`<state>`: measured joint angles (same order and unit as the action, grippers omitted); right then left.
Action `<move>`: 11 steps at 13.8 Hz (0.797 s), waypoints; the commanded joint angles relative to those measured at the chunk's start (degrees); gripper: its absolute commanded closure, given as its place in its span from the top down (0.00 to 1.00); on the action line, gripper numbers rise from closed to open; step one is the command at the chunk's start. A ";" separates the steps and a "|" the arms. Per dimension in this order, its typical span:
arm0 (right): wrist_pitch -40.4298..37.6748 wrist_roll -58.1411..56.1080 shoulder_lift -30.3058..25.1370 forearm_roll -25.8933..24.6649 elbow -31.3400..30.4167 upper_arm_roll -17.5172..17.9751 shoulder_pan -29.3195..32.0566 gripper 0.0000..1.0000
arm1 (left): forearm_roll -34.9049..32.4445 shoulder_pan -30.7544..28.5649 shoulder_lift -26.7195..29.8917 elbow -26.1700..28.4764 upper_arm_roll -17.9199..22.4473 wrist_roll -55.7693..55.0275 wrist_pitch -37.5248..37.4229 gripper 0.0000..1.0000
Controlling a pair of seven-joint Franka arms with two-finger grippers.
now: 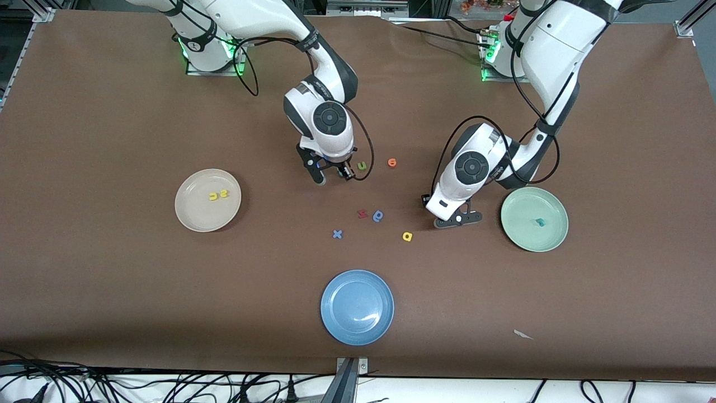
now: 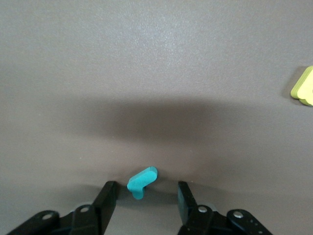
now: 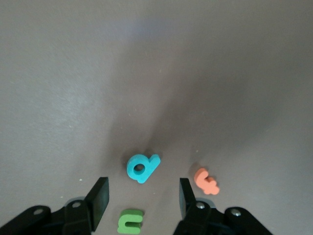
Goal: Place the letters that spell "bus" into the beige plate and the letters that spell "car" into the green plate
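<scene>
Step in hand: both arms are at the pick stage, each claw set over one letter on the bench (image 1: pixel 112 112); neither letter is gripped yet, by my reading.
Right claw (image 3: pixel 143 183): half open, jaws standing either side of the teal b (image 3: pixel 142 167) with a gap on each side; it holds nothing.
Right claw, place: low over the middle of the bench, just beside the olive-green u (image 1: pixel 362 165).
Left claw (image 2: pixel 145 187): about half open, jaws straddling the thin teal r (image 2: pixel 142 181); no contact shows and nothing is held.
Left claw, place: low over the bench, between the yellow a (image 1: pixel 407 236) and the green plate (image 1: pixel 526 246).
Beige plate (image 1: pixel 190 221): toward the right arm's end; the yellow u (image 1: pixel 213 196) and yellow s (image 1: pixel 224 193) lie in it.
Green plate, contents: one small teal letter (image 1: pixel 540 222), likely the c.
Progress: "bus" lacks only the b; "car" lacks the r and the a.
Next move, right: pinch the b alone, lift, and carry it to the beige plate.
Next move, left: close on the slim r squarely, then take it to the green plate.
Risk: the olive-green u and an orange letter (image 3: pixel 206 180) lie close to the b and could get nudged or caught.
</scene>
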<state>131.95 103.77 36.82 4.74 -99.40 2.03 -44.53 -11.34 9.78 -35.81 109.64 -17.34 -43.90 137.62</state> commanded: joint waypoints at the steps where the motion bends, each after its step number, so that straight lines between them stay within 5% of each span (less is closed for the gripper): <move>1: 1.21 2.49 2.37 -0.17 1.67 -0.54 -1.09 0.66 | -1.93 0.68 -1.10 -1.36 0.55 -1.28 -1.12 0.49; 11: 2.70 2.58 3.61 -1.84 1.49 -0.80 -0.91 0.61 | -4.22 -0.11 -3.30 -3.21 0.73 -0.67 -1.03 0.31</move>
<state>134.30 105.02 39.19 4.01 -99.31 1.34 -45.10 -12.68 9.83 -36.22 108.61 -17.45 -43.87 137.01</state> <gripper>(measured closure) 0.379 0.643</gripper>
